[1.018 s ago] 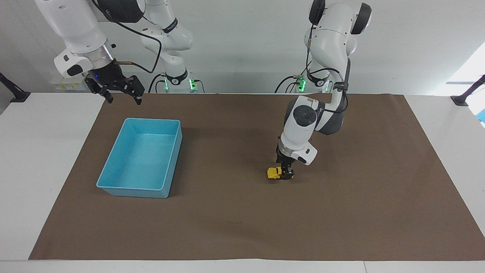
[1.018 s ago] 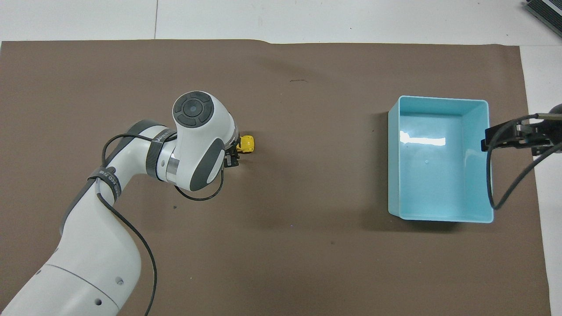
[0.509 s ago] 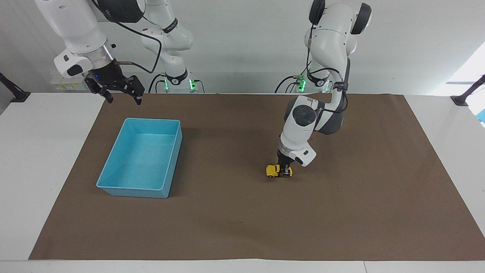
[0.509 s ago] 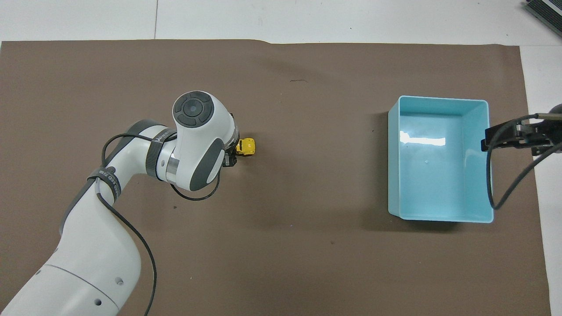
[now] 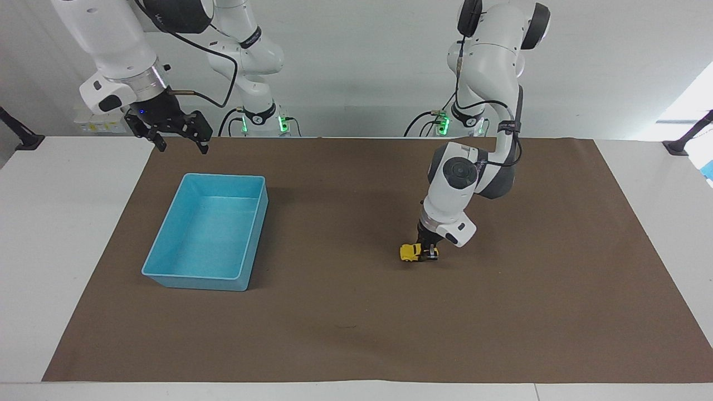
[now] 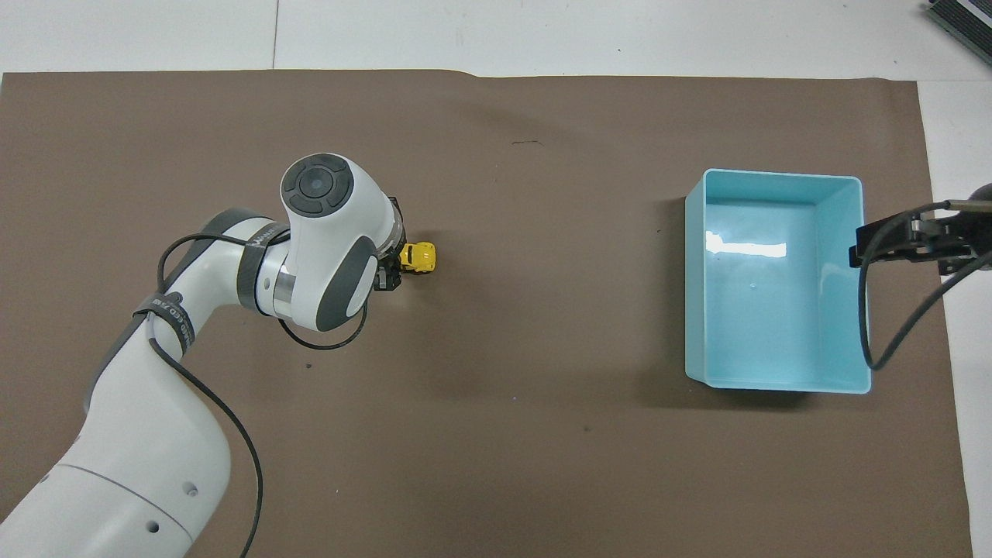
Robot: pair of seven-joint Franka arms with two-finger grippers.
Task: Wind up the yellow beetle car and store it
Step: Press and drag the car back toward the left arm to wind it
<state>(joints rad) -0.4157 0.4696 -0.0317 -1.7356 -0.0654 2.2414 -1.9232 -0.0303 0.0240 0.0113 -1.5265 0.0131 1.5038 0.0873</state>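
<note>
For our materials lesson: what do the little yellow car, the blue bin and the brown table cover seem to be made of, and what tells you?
Yellow beetle car: probably glossy plastic or painted metal; the bright, even colour leaves it open.
Blue bin: likely smooth moulded plastic, with thin walls, rounded corners and a white glare on its floor.
Brown cover: looks like matte paper or thin sheet, flat, with no shine.

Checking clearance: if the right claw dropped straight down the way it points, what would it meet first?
Probably the brown mat beside the blue bin; depth is unclear, so maybe the bin's rim.

White wall point(image 5: 356, 67), white table point(image 5: 67, 223), brown mat point(image 5: 356, 323)
</note>
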